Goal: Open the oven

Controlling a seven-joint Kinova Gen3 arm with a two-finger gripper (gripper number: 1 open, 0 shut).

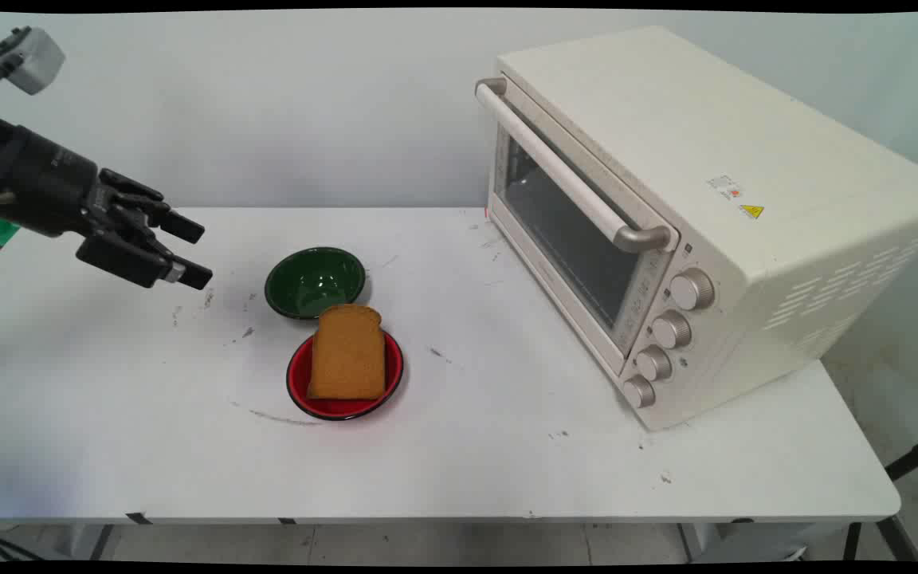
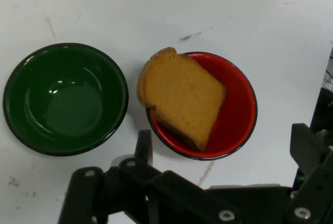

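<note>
My black gripper (image 1: 194, 253) hovers above the table's left side, its fingers spread open and holding nothing. It points right, toward an empty green bowl (image 1: 315, 281) (image 2: 65, 99). Just in front of that bowl sits a red bowl (image 1: 297, 381) (image 2: 237, 117) with a slice of brown bread (image 1: 347, 353) (image 2: 181, 97) lying across it, one end overhanging the rim. In the hand view both bowls lie beyond the fingers (image 2: 143, 148), green at left and red at right.
A large cream toaster oven (image 1: 690, 207) stands on the right half of the white table (image 1: 507, 446), door shut, bar handle (image 1: 562, 171) and several knobs facing left-front. The wall runs close behind the table.
</note>
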